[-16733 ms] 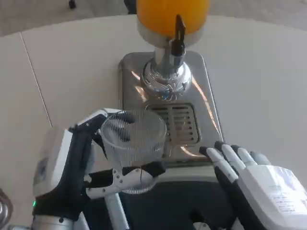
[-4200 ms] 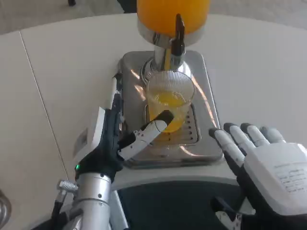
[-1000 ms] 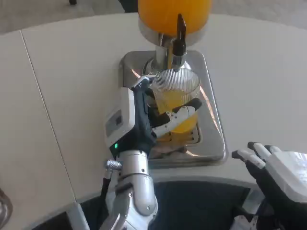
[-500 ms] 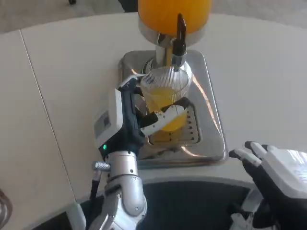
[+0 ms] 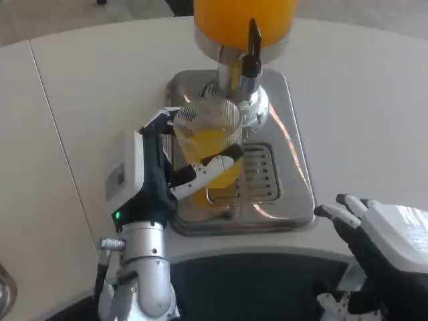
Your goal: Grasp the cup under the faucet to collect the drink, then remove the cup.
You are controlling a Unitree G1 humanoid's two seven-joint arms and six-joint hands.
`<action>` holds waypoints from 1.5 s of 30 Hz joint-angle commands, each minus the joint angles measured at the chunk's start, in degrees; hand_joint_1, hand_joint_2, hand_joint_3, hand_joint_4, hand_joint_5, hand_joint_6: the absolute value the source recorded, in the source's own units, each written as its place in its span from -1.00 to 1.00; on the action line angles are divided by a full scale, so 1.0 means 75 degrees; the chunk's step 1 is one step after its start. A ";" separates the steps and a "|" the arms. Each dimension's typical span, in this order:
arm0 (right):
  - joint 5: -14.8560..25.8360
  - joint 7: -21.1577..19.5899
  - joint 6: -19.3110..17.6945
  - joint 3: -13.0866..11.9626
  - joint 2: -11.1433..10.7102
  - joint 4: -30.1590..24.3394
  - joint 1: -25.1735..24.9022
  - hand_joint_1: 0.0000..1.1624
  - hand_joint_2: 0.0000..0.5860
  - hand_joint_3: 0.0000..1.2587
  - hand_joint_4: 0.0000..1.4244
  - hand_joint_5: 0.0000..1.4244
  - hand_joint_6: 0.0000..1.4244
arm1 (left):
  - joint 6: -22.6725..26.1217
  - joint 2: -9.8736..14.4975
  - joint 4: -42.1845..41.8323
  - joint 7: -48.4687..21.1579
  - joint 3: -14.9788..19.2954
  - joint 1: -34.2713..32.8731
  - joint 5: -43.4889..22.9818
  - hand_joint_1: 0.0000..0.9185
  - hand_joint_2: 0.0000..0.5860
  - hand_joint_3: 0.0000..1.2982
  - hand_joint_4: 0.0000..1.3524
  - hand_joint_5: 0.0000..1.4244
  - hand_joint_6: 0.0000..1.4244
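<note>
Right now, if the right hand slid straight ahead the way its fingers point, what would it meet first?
Probably the steel drip tray base of the juice dispenser: the right hand's fingers point left toward its near right corner, though depth is unclear.

- no text, brand, number or sign can be read anywhere.
- the white back of the right hand (image 5: 391, 247) carries a few faint grey printed lines, too small and blurred to make out.
- the white back of the left hand (image 5: 157, 177) bears a small grey mark, unreadable.

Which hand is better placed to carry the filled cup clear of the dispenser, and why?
Left. The left hand already grips the cup of orange drink; the right hand waits at the table edge.
</note>
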 commanded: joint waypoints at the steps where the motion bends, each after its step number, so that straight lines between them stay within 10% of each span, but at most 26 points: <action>1: 0.0069 -0.0009 0.0086 -0.0037 0.0281 -0.0024 -0.0008 0.28 0.45 -0.82 -1.00 -1.00 -1.00 | -0.0487 0.0108 -0.0595 -0.0134 0.0061 0.0155 -0.0145 0.23 -0.90 0.45 0.63 0.82 1.00; 45: 0.0845 -0.1437 -0.0164 0.0221 -0.0536 0.1143 -0.0915 0.22 0.45 -0.83 -1.00 -1.00 -1.00 | -0.1347 0.1822 -0.3265 -0.1876 0.1758 0.2291 -0.0764 0.18 -0.93 0.45 0.67 0.86 1.00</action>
